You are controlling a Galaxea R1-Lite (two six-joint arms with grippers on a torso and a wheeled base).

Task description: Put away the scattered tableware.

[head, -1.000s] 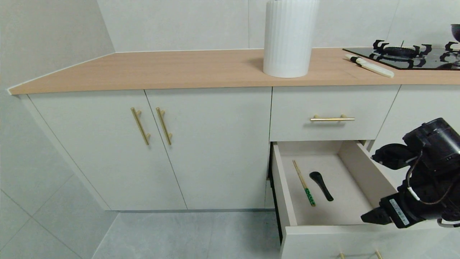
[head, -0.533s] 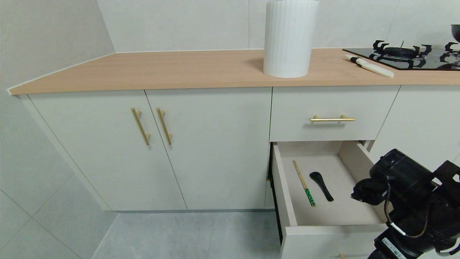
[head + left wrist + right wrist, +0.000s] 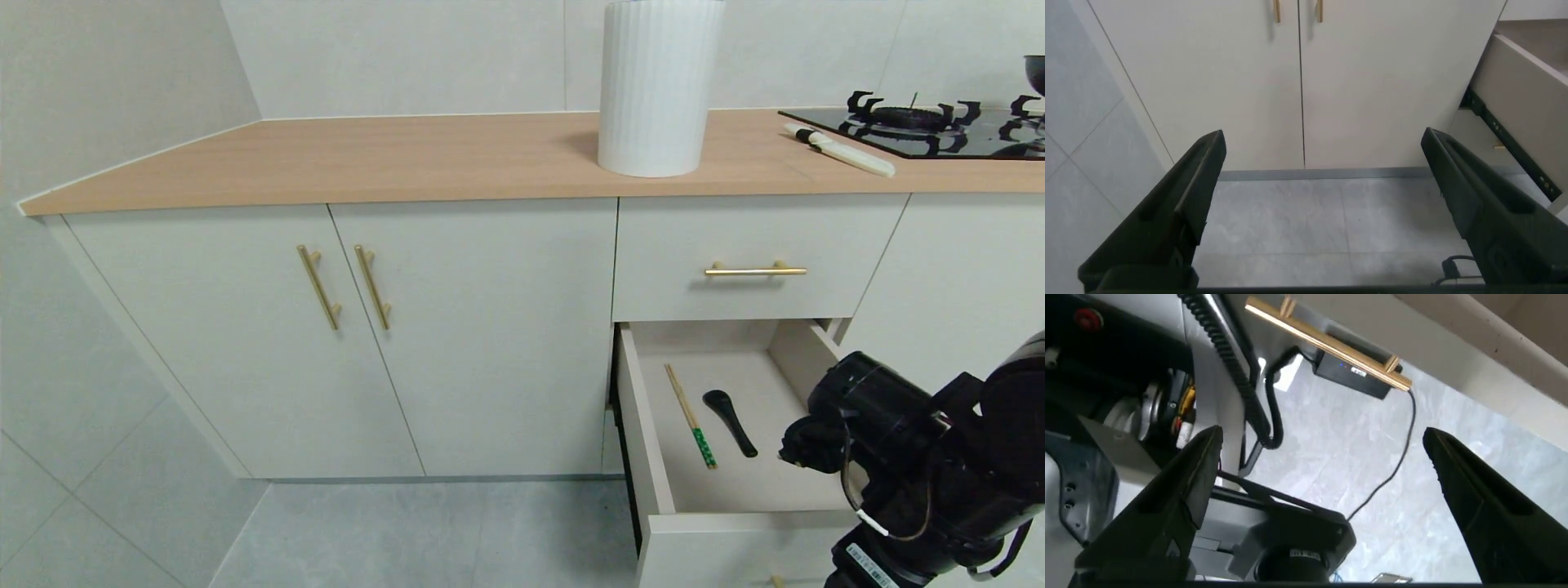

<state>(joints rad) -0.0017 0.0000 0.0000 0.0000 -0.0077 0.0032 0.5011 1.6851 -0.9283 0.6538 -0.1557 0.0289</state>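
Grey tiled floor (image 3: 1290,220) lies open before left gripper (image 3: 1323,139) and right gripper (image 3: 1321,434), jaws released; pale drawer (image 3: 645,425) juts open lower right.

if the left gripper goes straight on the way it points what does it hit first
Probably the foot of the white double-door cabinet, or the grey tiled floor just before it; depth is unclear. The left gripper has a free path there.

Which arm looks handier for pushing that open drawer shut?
Probably the right arm: it sits at the front of the drawer, jaws open. The left jaws face the cupboard doors, off to the side.
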